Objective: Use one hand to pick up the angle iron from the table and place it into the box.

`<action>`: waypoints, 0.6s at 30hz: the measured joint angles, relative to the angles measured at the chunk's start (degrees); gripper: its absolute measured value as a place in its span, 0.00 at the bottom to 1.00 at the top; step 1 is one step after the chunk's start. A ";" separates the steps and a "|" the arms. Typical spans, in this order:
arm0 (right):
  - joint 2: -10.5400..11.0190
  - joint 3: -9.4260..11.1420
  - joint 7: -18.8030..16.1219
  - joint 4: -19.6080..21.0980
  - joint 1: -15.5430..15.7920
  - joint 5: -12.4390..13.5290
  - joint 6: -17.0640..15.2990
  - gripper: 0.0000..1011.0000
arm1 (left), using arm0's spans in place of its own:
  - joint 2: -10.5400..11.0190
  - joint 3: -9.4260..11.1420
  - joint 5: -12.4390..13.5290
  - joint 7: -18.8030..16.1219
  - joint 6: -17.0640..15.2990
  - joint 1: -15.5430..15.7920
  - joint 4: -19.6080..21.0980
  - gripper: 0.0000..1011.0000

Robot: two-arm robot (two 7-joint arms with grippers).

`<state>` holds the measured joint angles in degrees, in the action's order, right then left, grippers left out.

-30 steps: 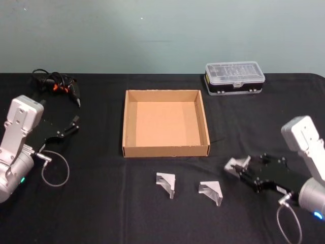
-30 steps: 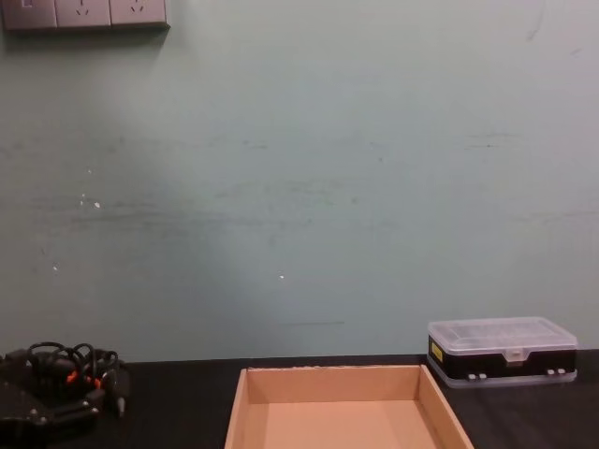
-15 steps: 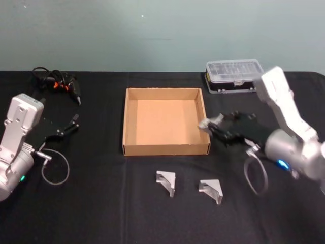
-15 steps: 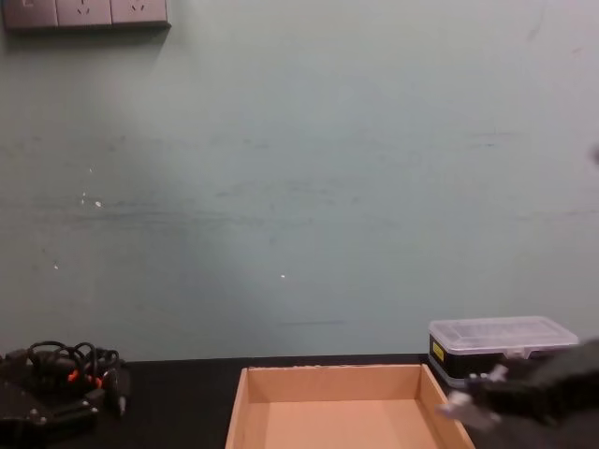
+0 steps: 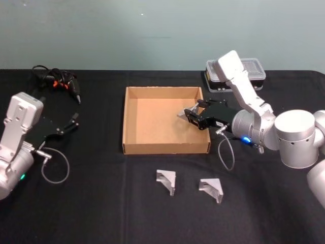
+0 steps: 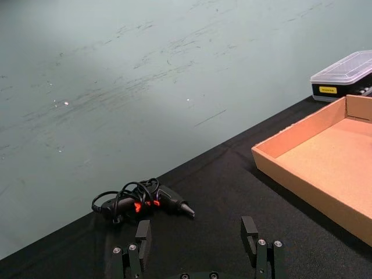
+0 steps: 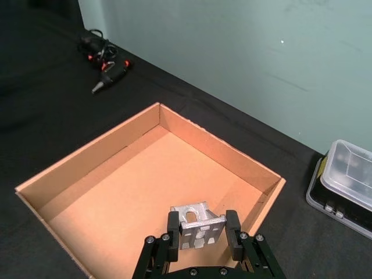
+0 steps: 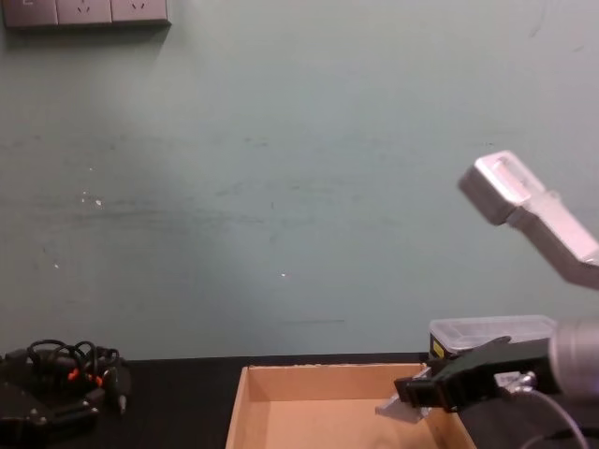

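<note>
Done: right gripper (image 5: 191,116), fingers clamped on angle iron (image 7: 196,218), over box (image 5: 165,149), 3 o'clock side.
Remaining: release.
Left gripper (image 6: 196,235): 9 o'clock, fingers apart.

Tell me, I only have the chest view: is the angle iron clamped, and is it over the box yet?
Observer: Yes. In the right wrist view the right gripper is shut on the angle iron, held over the floor of the box near its right wall.
Operator: Any more to fetch?
Observer: Two more angle irons lie on the table in front of the box.
Operator: Where's the left arm?
Observer: The left gripper sits open, left of the box, near a corded tool.
</note>
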<state>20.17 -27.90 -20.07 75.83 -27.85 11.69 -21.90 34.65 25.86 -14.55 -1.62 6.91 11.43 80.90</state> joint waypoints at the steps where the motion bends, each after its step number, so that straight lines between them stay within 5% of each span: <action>1: -0.65 -0.34 0.08 -1.32 -0.67 -0.62 0.14 0.48 | 0.00 0.00 0.00 0.00 0.00 0.00 0.00 1.00; 10: -3.01 -1.07 0.47 -6.78 -3.18 -3.49 1.15 0.48 | 0.00 0.00 0.00 0.00 0.00 0.00 0.00 1.00; 18: -3.01 -1.09 0.47 -6.77 -3.24 -3.54 1.21 0.48 | 0.00 0.00 0.00 0.00 0.00 0.00 0.00 1.00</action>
<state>17.16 -28.99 -19.60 69.06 -31.09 8.15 -20.69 34.64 25.86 -14.55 -1.62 6.90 11.43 80.90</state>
